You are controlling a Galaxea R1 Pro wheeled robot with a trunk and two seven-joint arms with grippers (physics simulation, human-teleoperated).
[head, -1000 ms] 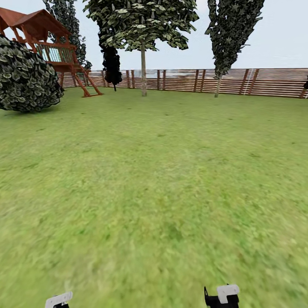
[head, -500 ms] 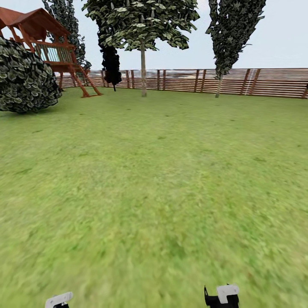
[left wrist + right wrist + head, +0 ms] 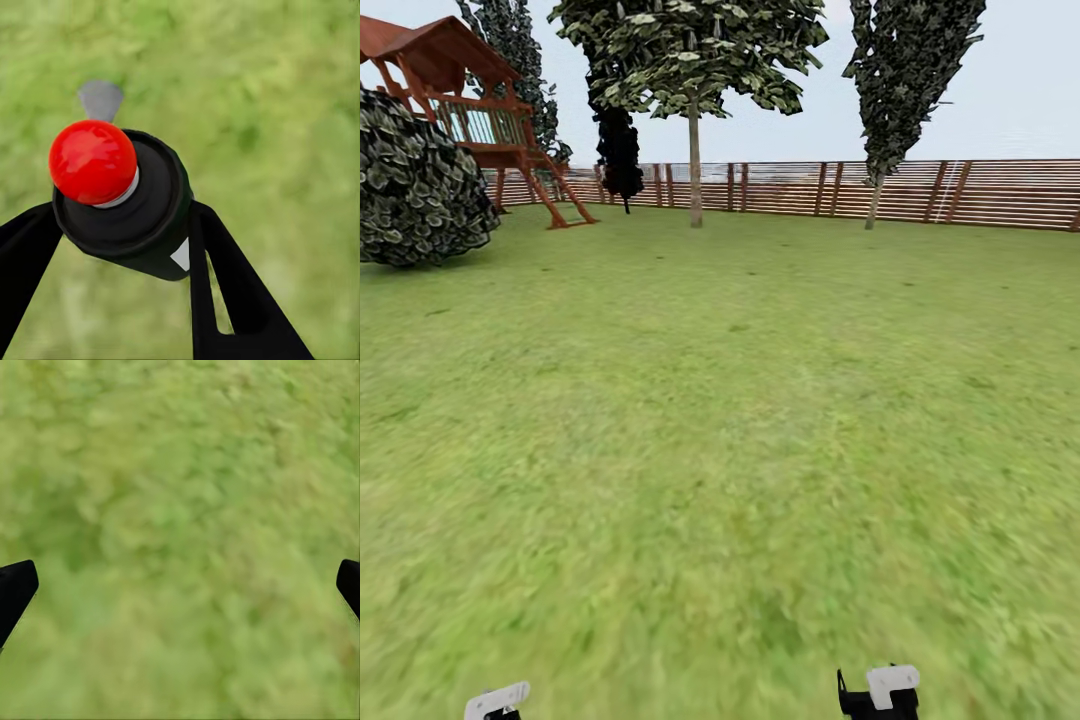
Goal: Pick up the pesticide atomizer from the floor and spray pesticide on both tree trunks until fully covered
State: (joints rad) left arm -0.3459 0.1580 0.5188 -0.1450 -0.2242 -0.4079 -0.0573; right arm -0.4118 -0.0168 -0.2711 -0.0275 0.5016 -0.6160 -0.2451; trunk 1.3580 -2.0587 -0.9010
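In the left wrist view, my left gripper is shut on the pesticide atomizer, a black can with a round red cap, held over grass. My right gripper is open, its black fingertips far apart with only lawn between them. Both wrists peek in at the head view's lower edge, the left one and the right one. Far ahead by the fence stand two trees: one with a pale thin trunk, the other a narrow dark tree with a slanted trunk.
Open lawn stretches to a wooden slat fence. A round dark bush and a red-brown play tower with a ladder stand at the far left. A small black tree is beside the pale-trunked one.
The whole head view has shifted slightly: the bush slides left and the grass flows toward me, so the camera has moved. The grippers hold the same places in the picture.
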